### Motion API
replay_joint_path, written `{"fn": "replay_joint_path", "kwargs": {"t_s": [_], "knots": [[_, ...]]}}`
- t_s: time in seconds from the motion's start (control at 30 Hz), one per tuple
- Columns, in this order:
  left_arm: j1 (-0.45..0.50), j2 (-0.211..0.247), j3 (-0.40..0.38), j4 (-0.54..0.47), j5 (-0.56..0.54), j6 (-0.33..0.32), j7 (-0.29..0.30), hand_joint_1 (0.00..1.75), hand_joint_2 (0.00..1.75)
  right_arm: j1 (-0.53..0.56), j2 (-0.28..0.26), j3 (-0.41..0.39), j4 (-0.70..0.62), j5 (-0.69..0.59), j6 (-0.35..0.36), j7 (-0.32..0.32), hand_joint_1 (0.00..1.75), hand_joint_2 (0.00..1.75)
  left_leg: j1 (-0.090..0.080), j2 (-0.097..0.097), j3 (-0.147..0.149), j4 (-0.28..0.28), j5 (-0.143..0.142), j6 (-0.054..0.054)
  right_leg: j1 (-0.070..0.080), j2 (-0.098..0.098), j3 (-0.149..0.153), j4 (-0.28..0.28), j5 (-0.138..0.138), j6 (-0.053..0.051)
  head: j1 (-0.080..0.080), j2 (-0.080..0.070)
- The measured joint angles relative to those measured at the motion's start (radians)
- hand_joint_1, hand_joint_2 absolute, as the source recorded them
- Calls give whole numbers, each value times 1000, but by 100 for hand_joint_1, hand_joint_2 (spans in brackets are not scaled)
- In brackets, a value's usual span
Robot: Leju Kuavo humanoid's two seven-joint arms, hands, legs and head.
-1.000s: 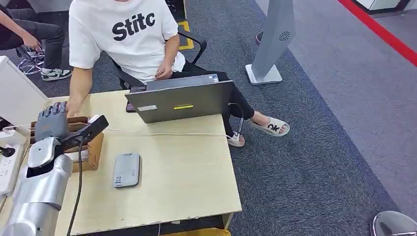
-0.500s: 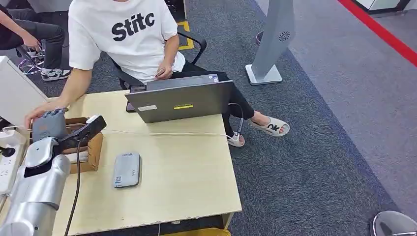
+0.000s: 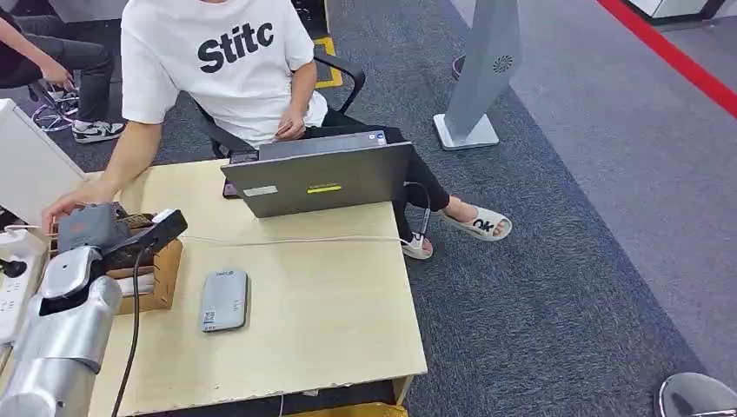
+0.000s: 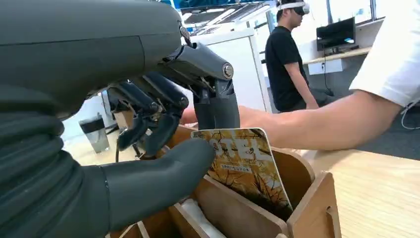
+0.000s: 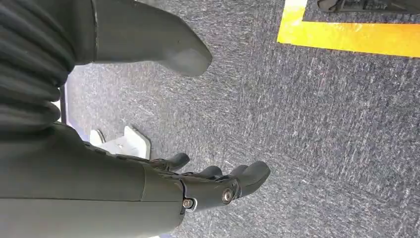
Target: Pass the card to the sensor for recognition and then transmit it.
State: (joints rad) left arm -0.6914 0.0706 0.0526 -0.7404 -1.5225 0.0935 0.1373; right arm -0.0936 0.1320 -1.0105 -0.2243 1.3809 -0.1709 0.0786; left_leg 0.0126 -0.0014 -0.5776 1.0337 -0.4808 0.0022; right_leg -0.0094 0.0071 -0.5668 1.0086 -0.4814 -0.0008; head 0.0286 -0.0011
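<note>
A card (image 4: 247, 168) with a yellow-brown picture stands tilted in a slot of the wooden box (image 3: 161, 269) at the table's left. My left hand (image 3: 87, 228) hangs over the box. In the left wrist view the left hand (image 4: 163, 124) has its thumb (image 4: 188, 158) against the card's front near a top corner. One finger reaches down just behind the card's top edge, and the others curl apart above it. The grey card sensor (image 3: 224, 300) lies flat on the table to the right of the box. My right hand (image 5: 208, 188) hangs over the carpet, fingers loosely apart, holding nothing.
A seated person in a white shirt rests a hand (image 3: 61, 208) on the table just behind the box. An open laptop (image 3: 317, 178) stands at the table's back edge, with a white cable (image 3: 295, 237) running across the tabletop. A power strip (image 3: 13, 291) lies at far left.
My left hand has come down and toward me onto the box. The person's hand has slid left from behind my hand to the box's far side.
</note>
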Motion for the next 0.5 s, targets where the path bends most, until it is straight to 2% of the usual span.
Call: {"fn": "replay_joint_path", "kwargs": {"t_s": [0.5], "knots": [[-4,7,0,29,0,43,-8,175,175,0,0,-6,0,11,-2,0,0,175,0,0,0,0,0,0,0,0,0,0,0,0,0,0]]}}
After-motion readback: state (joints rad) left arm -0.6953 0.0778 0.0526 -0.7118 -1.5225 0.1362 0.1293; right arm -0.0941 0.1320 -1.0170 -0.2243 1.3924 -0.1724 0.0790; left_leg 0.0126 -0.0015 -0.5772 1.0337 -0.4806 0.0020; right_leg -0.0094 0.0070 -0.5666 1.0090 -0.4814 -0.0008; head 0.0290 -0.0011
